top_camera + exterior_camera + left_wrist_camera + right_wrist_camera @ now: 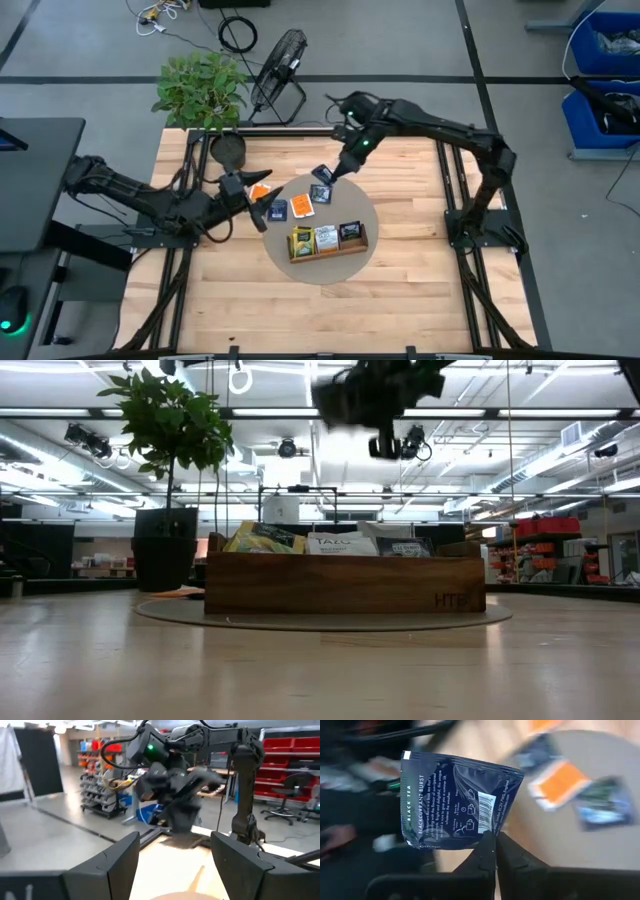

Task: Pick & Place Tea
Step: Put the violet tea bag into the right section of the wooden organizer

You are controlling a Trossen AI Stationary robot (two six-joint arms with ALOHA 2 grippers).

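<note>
- The right gripper [495, 840] hung above the far edge of the round grey mat [370, 215], jaws pinched shut on a dark blue square tea packet [457, 805]
- The long brown wooden three-compartment tray [328, 250] sat on the near part of the mat, holding yellow, white and dark packets
- An orange flat tea packet [303, 207] and other dark blue packets lay loose on the mat between the grippers
- The left gripper [262, 210] waited at the mat's left edge, jaws wide and empty
- A leafy green potted plant [203, 85] stood on the table's far left part, and a black floor fan [278, 65] stood beyond the table's far edge
</note>
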